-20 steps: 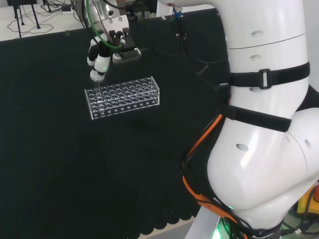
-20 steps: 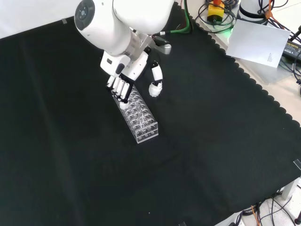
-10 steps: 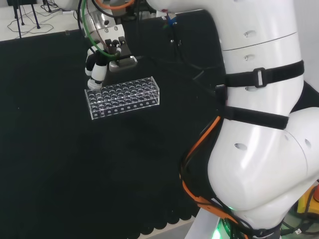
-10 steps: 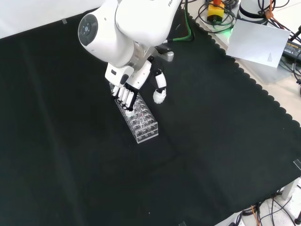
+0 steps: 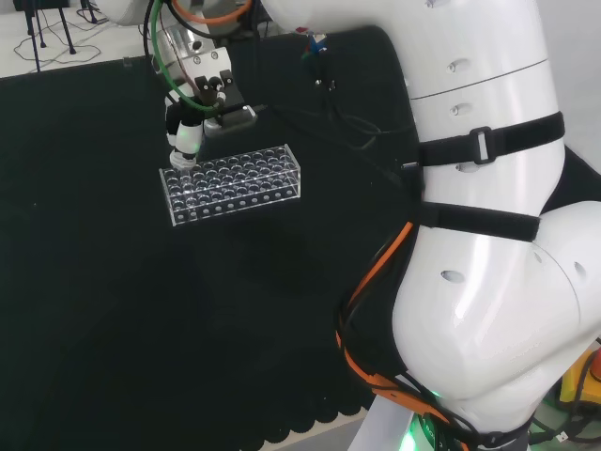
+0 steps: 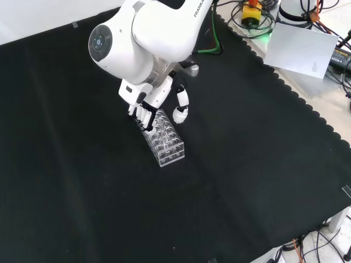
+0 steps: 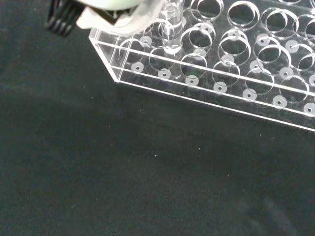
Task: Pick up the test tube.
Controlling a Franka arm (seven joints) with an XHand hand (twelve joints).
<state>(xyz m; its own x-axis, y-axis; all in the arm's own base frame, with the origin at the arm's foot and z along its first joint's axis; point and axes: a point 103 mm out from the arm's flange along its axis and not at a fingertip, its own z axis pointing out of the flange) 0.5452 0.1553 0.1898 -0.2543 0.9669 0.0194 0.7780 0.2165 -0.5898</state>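
The test tube [image 7: 172, 22] stands near the rack's [image 7: 206, 93] end corner; the hand [image 6: 143, 114], fingers relaxed above it, could tip the rack.

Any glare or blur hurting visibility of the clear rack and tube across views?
Wrist view: the hand is a blurred white shape, while the rack is sharp and the test tube stands faint in a hole. Head view: rack edges glint against black cloth. Front view: the rack reads as bright specks.

Robot hand [image 5: 186, 132] (fingertips down) — over rack [image 5: 233, 183]
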